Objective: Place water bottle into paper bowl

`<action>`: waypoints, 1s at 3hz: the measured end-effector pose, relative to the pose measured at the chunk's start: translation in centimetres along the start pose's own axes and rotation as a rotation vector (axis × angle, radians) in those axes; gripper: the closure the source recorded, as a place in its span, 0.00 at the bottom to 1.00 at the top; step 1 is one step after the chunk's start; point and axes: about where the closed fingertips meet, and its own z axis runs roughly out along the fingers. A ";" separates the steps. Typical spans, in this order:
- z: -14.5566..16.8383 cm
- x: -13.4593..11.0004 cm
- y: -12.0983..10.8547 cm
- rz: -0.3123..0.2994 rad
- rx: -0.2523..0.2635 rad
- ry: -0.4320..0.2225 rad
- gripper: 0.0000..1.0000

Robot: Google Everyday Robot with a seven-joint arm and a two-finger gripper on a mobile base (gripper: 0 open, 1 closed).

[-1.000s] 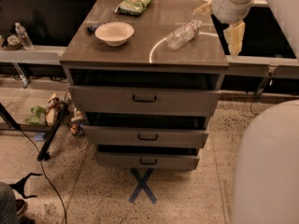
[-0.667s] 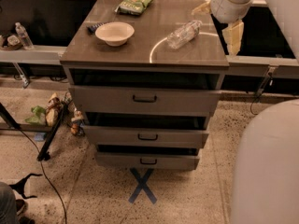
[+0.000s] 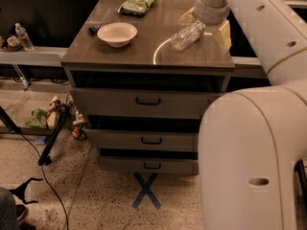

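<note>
Single camera view, looking down on a drawer cabinet. Compared with the views taken a second earlier, we see that the arm [image 3: 268, 28] has swung in from the right edge of the surface [image 3: 134, 54], and the hand [image 3: 204, 30] has travelled with it, from beside the water bottle [image 3: 184, 37] to directly over that bottle's far end. Bottle and paper bowl [image 3: 117, 34] have not shifted between views. We read this as the end of the approach: the grasp is being set up, and lift and transfer remain to be done. The pale fingers [image 3: 223, 34] stand apart, one to the right of the bottle and one behind it to the left, so the bottle's far end lies between them. We cannot see any contact, and the bottle appears unclamped. The bottle lies on its side on the right half of the surface, slanted, with its near end pointing towards the front edge beside a curved white mark [image 3: 159, 51]. The bowl sits upright and empty on the left half, well apart from the bottle. A green snack bag [image 3: 137, 4] lies at the back, clear of the direct path between bottle and bowl. We judge that closing on the crinkled, see-through body calls for care, since it may deform or roll.
</note>
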 end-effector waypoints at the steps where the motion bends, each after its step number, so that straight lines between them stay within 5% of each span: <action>1: 2.5 1.8 -3.2 -0.049 -0.034 0.085 0.00; 3: 6.0 2.9 -5.8 -0.048 -0.067 0.149 0.00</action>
